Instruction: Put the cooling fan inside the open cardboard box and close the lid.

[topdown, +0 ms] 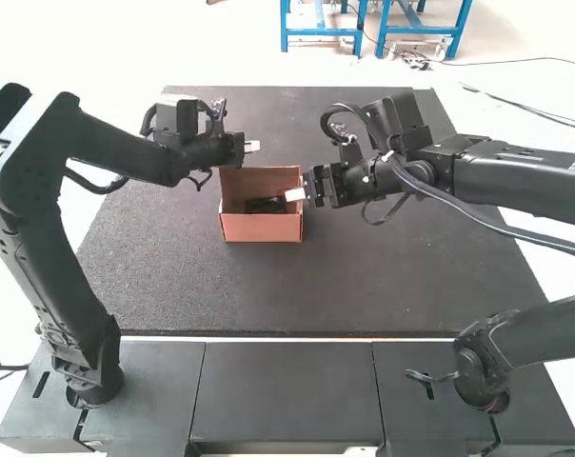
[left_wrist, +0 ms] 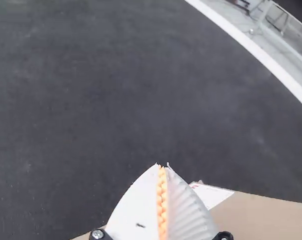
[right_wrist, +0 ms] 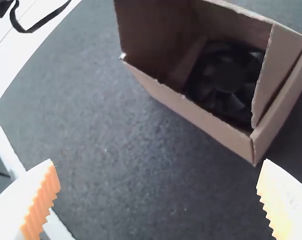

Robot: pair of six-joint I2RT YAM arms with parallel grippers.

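**Cardboard box** (topdown: 261,227): plain brown board, rectangular with sharp creased corners. The top is open. It stands near the middle of the mat, and a taller panel rises along its far wall.

**Cooling fan** (right_wrist: 226,80): black, with curved blades around a round hub. It lies flat on the box floor, fully inside the walls.

**Mat** (topdown: 173,276): black, matte and fine-grained.

**Left gripper** (left_wrist: 162,167): white ribbed fingers with orange toothed pads. The jaws are clenched pad against pad, with nothing visible between them. It sits at the far edge of the box, over the raised panel. Brown cardboard and a white label (left_wrist: 211,194) lie just beside the fingers. Whether the fingers touch the board cannot be told.

**Right gripper** (right_wrist: 156,172): same white ribbed type with orange pads. The jaws are spread wide and hold nothing. It sits just beside the box's right wall, with one fingertip at the upper rim. Contact with the rim cannot be confirmed.
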